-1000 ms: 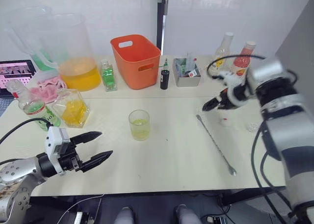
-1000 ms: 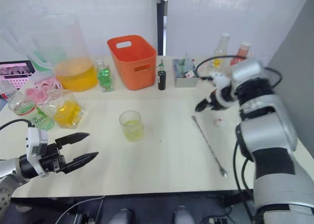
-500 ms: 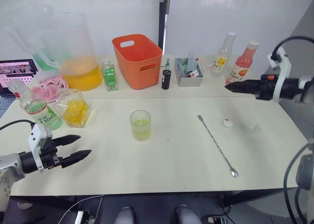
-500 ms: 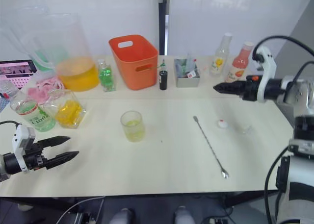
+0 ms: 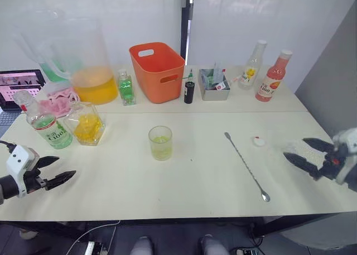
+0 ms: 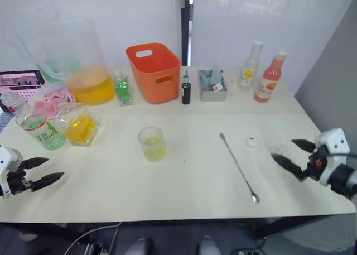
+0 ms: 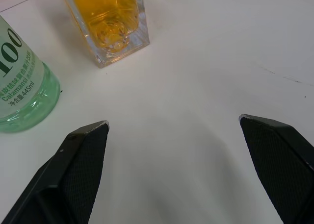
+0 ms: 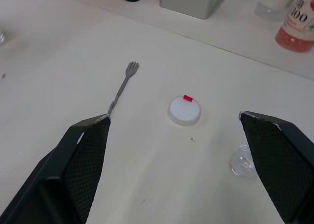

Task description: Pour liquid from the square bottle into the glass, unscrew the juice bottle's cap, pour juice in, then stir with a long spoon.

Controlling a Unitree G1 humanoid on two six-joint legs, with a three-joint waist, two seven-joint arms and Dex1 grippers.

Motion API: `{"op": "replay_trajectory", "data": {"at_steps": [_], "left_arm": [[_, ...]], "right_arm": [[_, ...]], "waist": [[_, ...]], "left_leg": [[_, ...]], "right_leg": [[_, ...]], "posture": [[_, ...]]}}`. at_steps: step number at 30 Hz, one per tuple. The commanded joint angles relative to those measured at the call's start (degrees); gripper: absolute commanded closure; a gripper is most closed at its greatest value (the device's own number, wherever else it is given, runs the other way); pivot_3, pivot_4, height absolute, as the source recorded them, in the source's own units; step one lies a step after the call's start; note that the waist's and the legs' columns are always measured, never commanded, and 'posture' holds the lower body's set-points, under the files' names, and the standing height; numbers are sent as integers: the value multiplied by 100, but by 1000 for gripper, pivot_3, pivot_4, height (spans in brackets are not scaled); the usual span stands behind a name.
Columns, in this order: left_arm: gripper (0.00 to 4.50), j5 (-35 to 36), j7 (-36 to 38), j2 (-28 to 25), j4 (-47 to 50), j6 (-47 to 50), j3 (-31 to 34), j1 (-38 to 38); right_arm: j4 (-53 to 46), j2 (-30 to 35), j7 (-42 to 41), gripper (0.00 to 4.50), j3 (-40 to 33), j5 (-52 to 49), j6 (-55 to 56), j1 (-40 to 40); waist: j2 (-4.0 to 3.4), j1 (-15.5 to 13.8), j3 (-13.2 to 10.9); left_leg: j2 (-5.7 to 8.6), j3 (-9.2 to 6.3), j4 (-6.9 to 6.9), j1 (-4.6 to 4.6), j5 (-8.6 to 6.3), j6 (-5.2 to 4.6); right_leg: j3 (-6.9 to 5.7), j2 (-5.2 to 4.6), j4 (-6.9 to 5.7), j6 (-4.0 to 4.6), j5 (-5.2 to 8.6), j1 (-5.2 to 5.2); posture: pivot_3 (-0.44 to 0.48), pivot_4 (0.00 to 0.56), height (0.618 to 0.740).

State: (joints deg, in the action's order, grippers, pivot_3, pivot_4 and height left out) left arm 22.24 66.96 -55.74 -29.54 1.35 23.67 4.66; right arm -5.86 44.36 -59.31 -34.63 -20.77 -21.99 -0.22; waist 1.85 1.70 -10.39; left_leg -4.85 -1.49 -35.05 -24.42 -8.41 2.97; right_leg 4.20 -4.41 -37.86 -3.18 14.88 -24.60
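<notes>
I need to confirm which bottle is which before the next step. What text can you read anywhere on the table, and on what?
"100", "Calamansi" and "445ml": label of the juice bottle, partly cut off.
"C100": the same bottle in the head view.
"100", partial: label of the pink bottle.
Label of the clear yellow-labelled bottle: too small to read.
Packets in the metal box: too small to read.
</notes>
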Motion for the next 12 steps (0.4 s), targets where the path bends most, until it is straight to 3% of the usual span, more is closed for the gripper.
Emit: {"op": "replay_trajectory", "data": {"at_steps": [1, 12], "left_arm": [[0, 20, -15, 33, -7, -203, 112, 109], [0, 80, -127, 76, 416, -77, 230, -250]], "right_arm": [[363, -127, -84, 58, -129, -3, 938, 227], [905, -153, 22, 58, 21, -155, 1725, 368]], "waist": [[9, 13, 0], [9, 87, 0]], "left_leg": [[0, -1, 1, 20, -14, 22], [-1, -1, 3, 30, -5, 12]], "right_leg": [[-1, 0, 5, 3, 2, 23], [0, 0, 11, 9, -8, 35]], "posture": [[0, 150, 703], [0, 150, 703]]}}
